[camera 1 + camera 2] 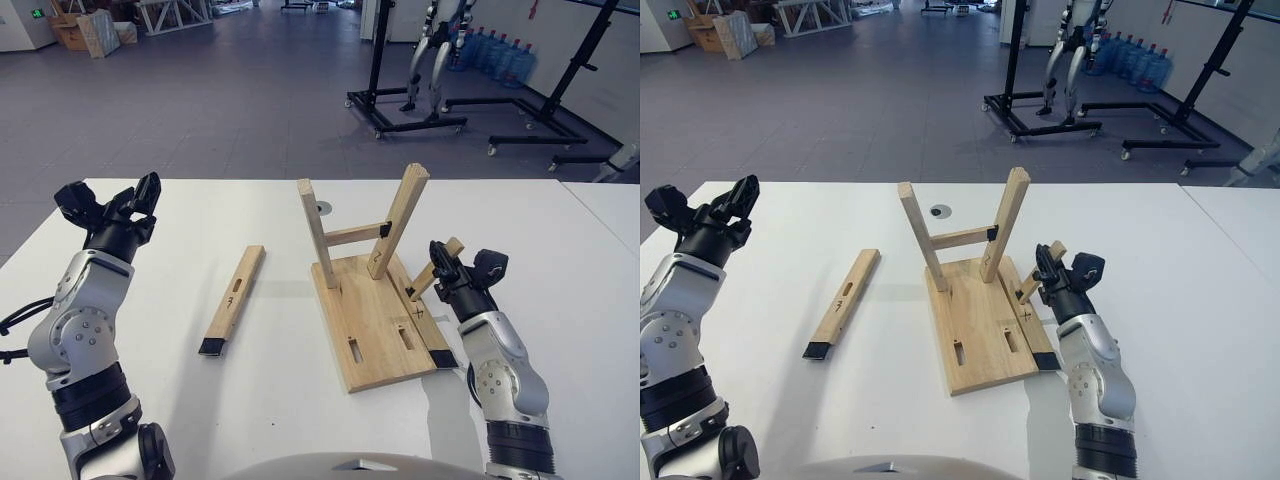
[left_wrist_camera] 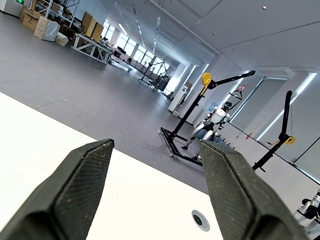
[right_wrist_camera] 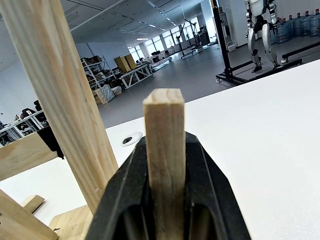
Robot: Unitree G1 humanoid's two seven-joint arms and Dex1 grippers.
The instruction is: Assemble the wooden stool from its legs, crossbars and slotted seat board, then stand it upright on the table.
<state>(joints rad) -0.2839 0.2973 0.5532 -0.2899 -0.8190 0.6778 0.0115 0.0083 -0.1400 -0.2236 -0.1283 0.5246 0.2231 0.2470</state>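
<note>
The slotted seat board (image 1: 372, 340) lies flat on the white table. Two legs (image 1: 316, 232) (image 1: 401, 218) stand up from its far end, joined by a crossbar (image 1: 355, 235). Another leg with a black foot (image 1: 428, 330) lies along the board's right edge. A loose leg (image 1: 234, 298) rests on the table left of the board. My right gripper (image 1: 447, 272) is shut on a short wooden piece (image 3: 165, 145) that tilts over the board's right edge, close beside the right upright leg (image 3: 65, 100). My left gripper (image 1: 112, 205) hangs open at the far left, its fingers (image 2: 65, 195) holding nothing.
A round grommet hole (image 1: 322, 208) sits in the table behind the stool. A second white table (image 1: 615, 210) adjoins on the right. Black wheeled stands (image 1: 405, 110) are on the floor beyond the far edge. Bare table lies between the loose leg and my left arm.
</note>
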